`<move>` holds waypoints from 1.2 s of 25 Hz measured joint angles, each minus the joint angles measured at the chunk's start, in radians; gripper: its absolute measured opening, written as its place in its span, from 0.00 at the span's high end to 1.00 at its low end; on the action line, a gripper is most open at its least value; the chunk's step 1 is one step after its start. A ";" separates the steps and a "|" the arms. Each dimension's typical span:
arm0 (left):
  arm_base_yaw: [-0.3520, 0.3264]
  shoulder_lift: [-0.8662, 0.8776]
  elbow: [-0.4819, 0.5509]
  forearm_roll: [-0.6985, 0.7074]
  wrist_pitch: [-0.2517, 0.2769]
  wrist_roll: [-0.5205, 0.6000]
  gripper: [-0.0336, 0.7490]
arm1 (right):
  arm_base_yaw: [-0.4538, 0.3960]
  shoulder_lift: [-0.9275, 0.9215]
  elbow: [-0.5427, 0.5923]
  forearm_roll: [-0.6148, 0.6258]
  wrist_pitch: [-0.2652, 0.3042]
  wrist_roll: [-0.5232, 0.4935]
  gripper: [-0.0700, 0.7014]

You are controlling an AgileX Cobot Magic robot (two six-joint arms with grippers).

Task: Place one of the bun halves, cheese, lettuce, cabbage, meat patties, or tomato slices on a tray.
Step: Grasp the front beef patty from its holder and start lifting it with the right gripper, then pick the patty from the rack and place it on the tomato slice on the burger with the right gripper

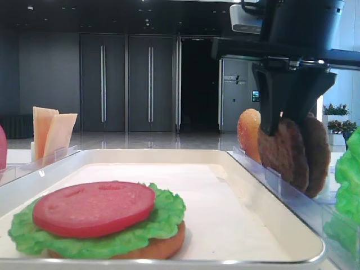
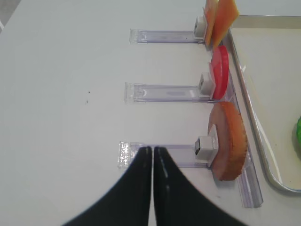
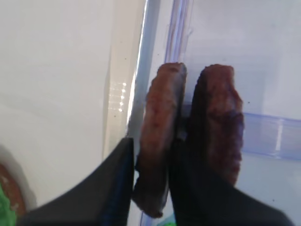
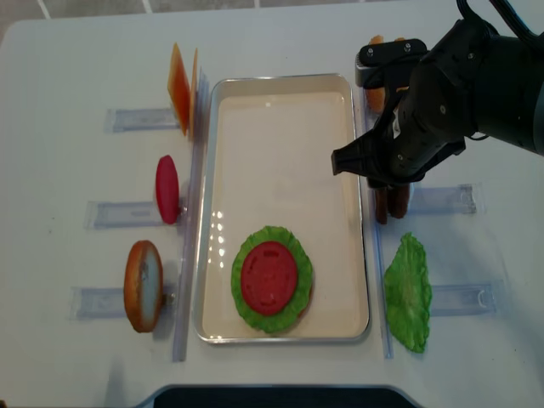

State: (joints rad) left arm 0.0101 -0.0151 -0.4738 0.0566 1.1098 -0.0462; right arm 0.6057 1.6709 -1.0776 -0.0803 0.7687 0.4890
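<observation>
The tray [image 4: 280,153] holds a stack: a bun half [image 1: 163,244], lettuce [image 1: 163,216] and a tomato slice [image 1: 93,207] on top. Just right of the tray, two meat patties [image 1: 318,146] stand on edge in a clear rack. My right gripper [image 3: 155,141] reaches down over them, with one finger on each side of the patty nearer the tray [image 3: 162,117], pressed against it. The other patty [image 3: 221,122] stands just beyond the right finger. My left gripper [image 2: 153,149] is shut and empty above the table, well short of the rack that holds a bun half [image 2: 228,141].
Left of the tray, clear racks hold cheese slices [image 4: 183,85], a tomato slice [image 4: 167,189] and a bun half [image 4: 143,285]. On the right stand two more bun halves [image 1: 248,134] behind the patties and a lettuce leaf [image 4: 408,293] in front of them.
</observation>
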 joint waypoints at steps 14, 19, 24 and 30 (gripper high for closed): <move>0.000 0.000 0.000 0.000 0.000 0.000 0.96 | 0.000 -0.005 0.000 -0.020 0.009 0.004 0.71; 0.000 0.000 0.000 0.000 0.000 0.000 0.96 | 0.000 -0.060 0.000 -0.015 0.022 0.004 0.71; 0.000 0.000 0.000 0.000 0.000 0.000 0.96 | 0.000 -0.144 0.000 0.011 0.047 0.002 0.71; 0.000 0.000 0.000 0.000 0.000 0.000 0.96 | 0.000 -0.239 0.000 0.133 0.077 -0.058 0.71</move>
State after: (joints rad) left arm 0.0101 -0.0151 -0.4738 0.0566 1.1098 -0.0462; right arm 0.6057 1.4315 -1.0776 0.0524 0.8456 0.4307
